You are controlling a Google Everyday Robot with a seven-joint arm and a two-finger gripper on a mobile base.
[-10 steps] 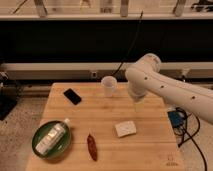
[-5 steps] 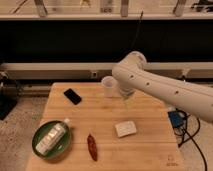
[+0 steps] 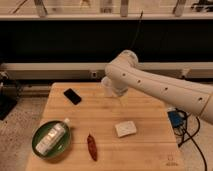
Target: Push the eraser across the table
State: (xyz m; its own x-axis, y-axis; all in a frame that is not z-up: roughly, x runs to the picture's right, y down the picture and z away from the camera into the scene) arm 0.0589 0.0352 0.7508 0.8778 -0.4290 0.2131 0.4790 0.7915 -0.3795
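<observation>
The eraser [image 3: 72, 96], a small flat black slab, lies near the back left of the wooden table [image 3: 150, 112]. My white arm reaches in from the right, its bend above the table's back middle. The gripper [image 3: 119, 97] hangs under that bend, well above the tabletop and mostly hidden by the arm. It is about a hand's width to the right of the eraser, apart from it. I see nothing held in it.
A white cup [image 3: 107, 88] stands at the back, partly behind the arm. A whitish block [image 3: 125, 128] lies right of centre, a dark red chili [image 3: 92, 146] near the front. A green bowl [image 3: 40, 146] at front left holds a white bottle [image 3: 52, 136]. Cables and a blue box [image 3: 175, 120] lie off the right edge.
The arm has swung left over the back of the table, and its gripper end has come closer to the eraser. It now covers part of the cup. Nothing on the table moved.
</observation>
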